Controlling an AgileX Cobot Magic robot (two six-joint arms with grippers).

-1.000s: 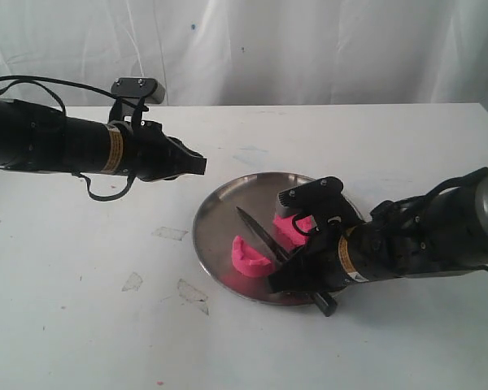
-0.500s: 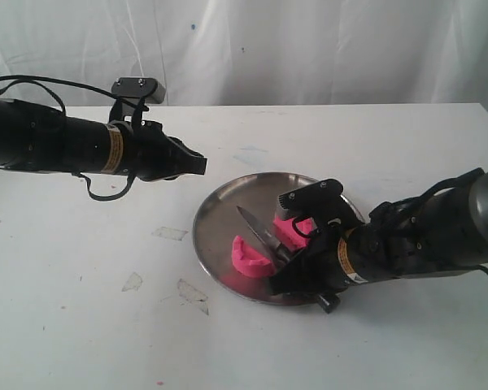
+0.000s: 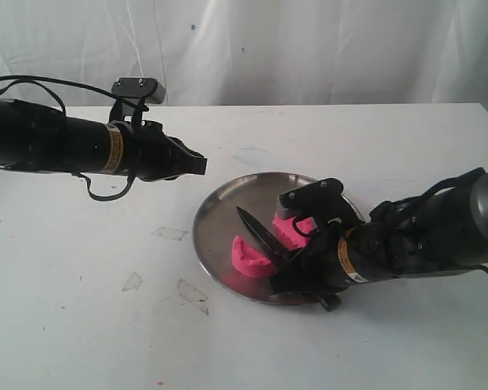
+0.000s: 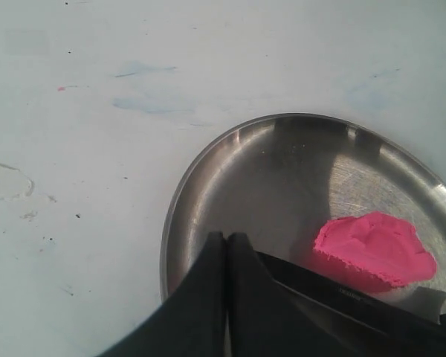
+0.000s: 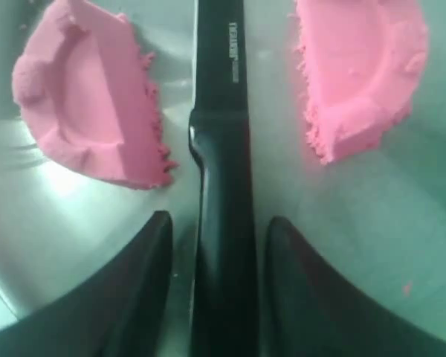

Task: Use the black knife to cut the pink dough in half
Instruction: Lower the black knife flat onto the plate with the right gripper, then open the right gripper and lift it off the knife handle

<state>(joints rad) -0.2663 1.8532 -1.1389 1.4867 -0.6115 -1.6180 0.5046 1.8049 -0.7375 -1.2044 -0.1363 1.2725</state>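
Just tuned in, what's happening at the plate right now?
The pink dough is already cut: two halves lie apart on the steel plate, with the black knife between them. The right gripper straddles the knife's handle with jaws open, not clamping it. The left gripper is shut and hovers above the table beside the plate.

Left pincer point(image 4: 225, 242) hangs raised, fingers pressed together; right pincer point(image 5: 219, 223) sits low, 2 fingers parted.
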